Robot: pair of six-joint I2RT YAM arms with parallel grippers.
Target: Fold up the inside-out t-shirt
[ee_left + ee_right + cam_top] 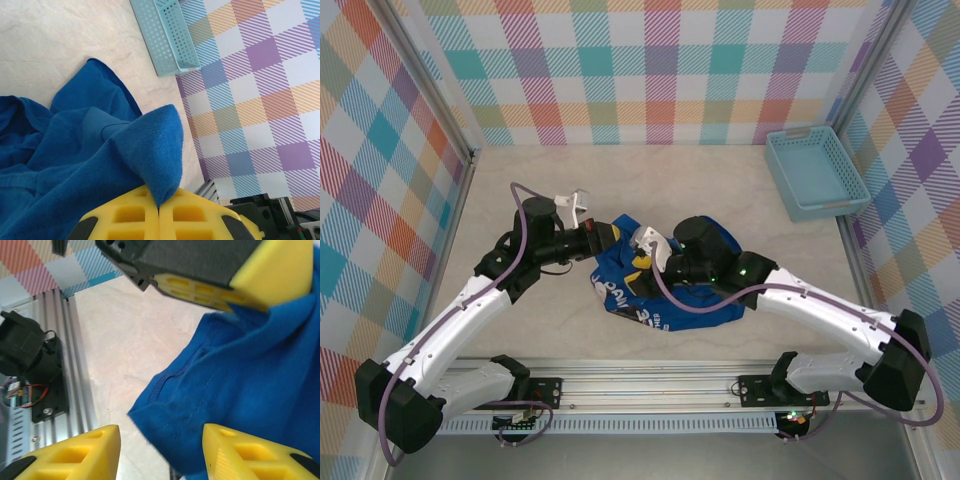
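The inside-out t-shirt (665, 300) lies bunched in a royal-blue heap at the middle of the table, with white print facing the near edge. My left gripper (616, 237) reaches in from the left at the heap's upper left corner. In the left wrist view its yellow fingers (125, 215) are pressed together on a raised fold of the t-shirt (90, 165). My right gripper (646, 250) sits right beside it over the heap. In the right wrist view the right gripper (161, 436) is open, and a hemmed edge of the t-shirt (235, 380) hangs loose between its fingers.
A light-blue lattice basket (815, 175) stands at the back right against the checked wall. The aluminium rail (650, 392) with both arm bases runs along the near edge. Bare tabletop (560, 175) surrounds the heap to the left and behind.
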